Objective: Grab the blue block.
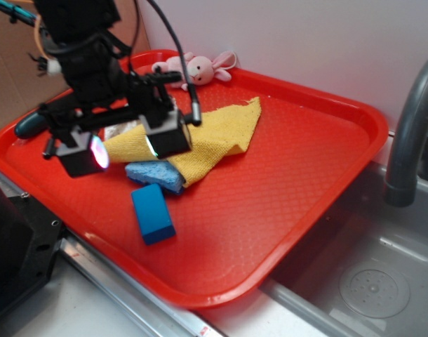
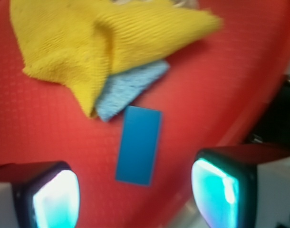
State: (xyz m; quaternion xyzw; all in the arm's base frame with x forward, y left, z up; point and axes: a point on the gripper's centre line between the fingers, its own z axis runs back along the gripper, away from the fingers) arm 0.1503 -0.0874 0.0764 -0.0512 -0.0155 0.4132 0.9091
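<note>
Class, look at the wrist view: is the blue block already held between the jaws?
No. The blue block lies flat on the red tray, with the open jaws apart from it.

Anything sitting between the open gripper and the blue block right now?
No. In the wrist view only bare red tray separates the gripper from the blue block; the light-blue sponge lies beyond it.

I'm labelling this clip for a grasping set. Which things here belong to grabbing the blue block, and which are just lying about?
Belong to the job:
- blue block, lying flat on the tray
- gripper, jaws open, above the tray

Just lying about:
- yellow cloth
- light-blue sponge, partly under the cloth
- pink bunny
- dark teal oblong
- red tray
- faucet
</note>
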